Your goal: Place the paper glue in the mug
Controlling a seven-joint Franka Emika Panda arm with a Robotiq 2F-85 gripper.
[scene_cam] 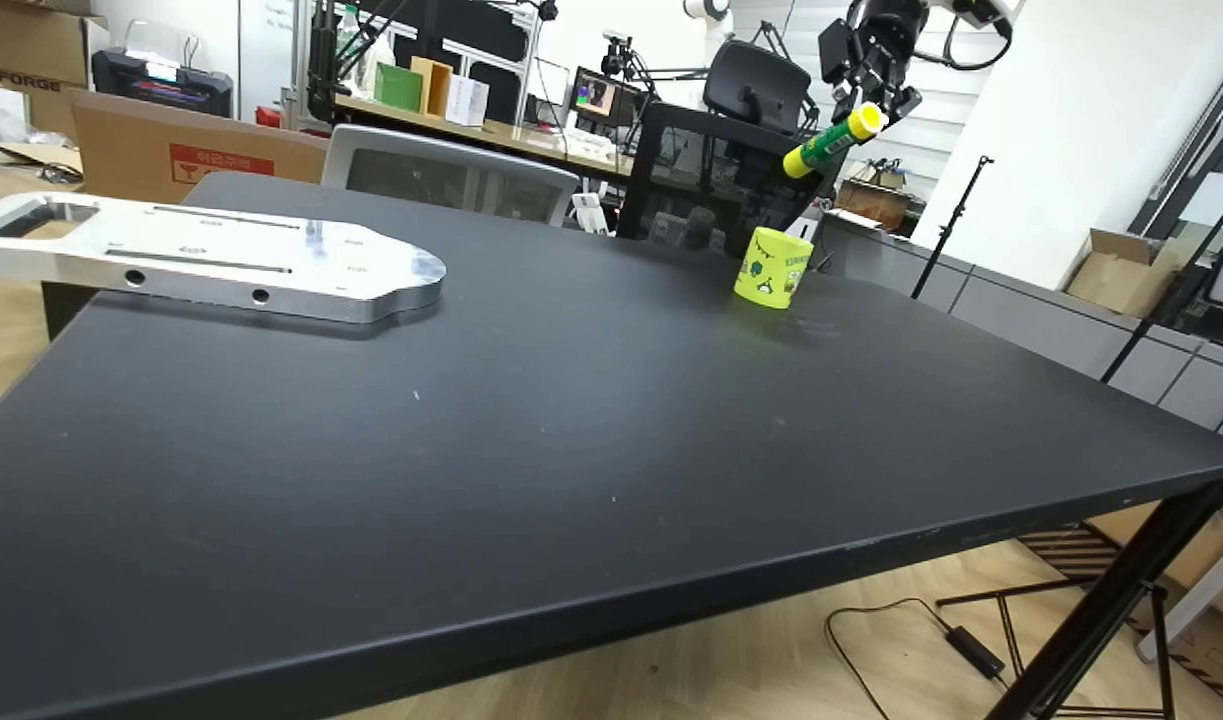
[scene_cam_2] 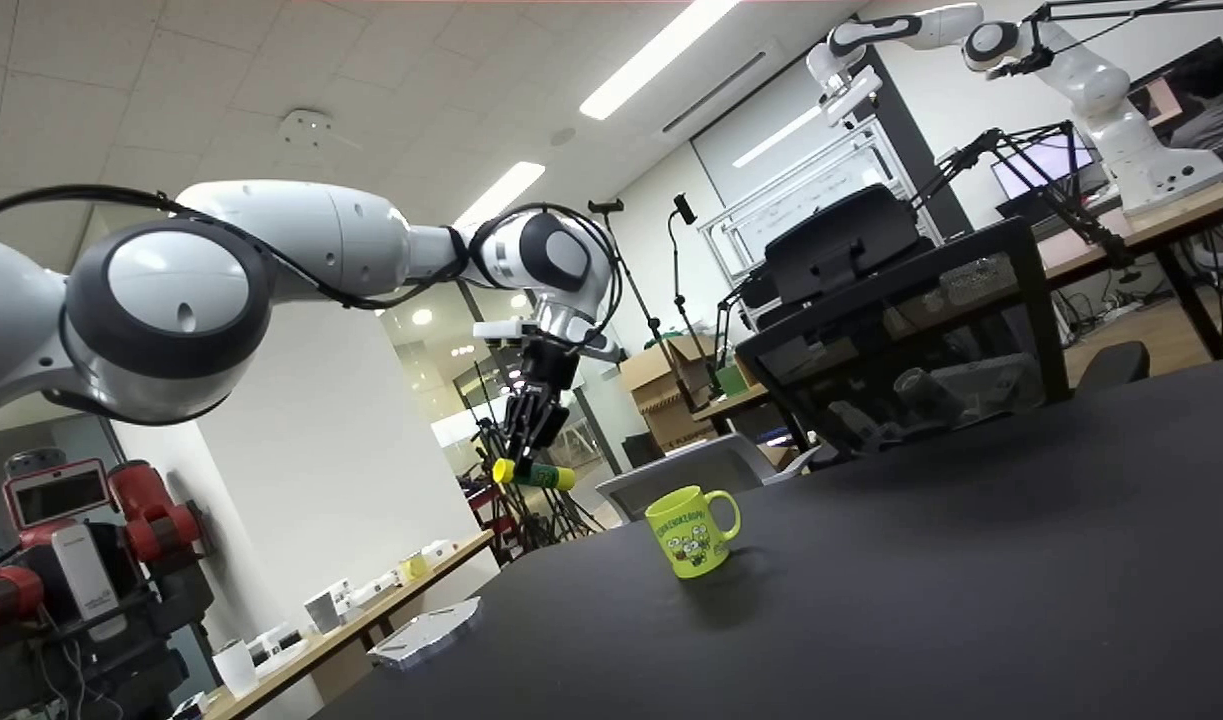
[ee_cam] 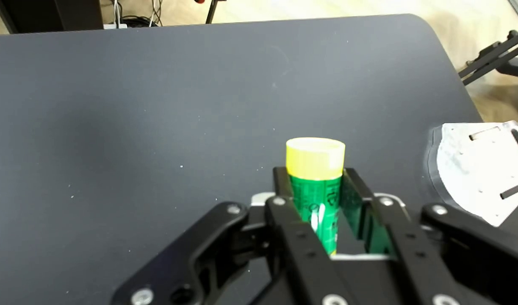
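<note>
Up close in the wrist view, the gripper [ee_cam: 316,173] is clamping the paper glue [ee_cam: 317,195], its yellow end pointing to twelve o'clock, and it's hanging sideways in mid-air! Next out, the mug [scene_cam: 774,267] is standing upright on the black table [scene_cam: 571,420], at seven o'clock from the paper glue in an exterior view. At three o'clock in the wrist view, a silvery plate [ee_cam: 481,169] is jutting over the table's edge, and way back, at two o'clock in an exterior view, a white robot arm [scene_cam_2: 1106,90] is standing.
</note>
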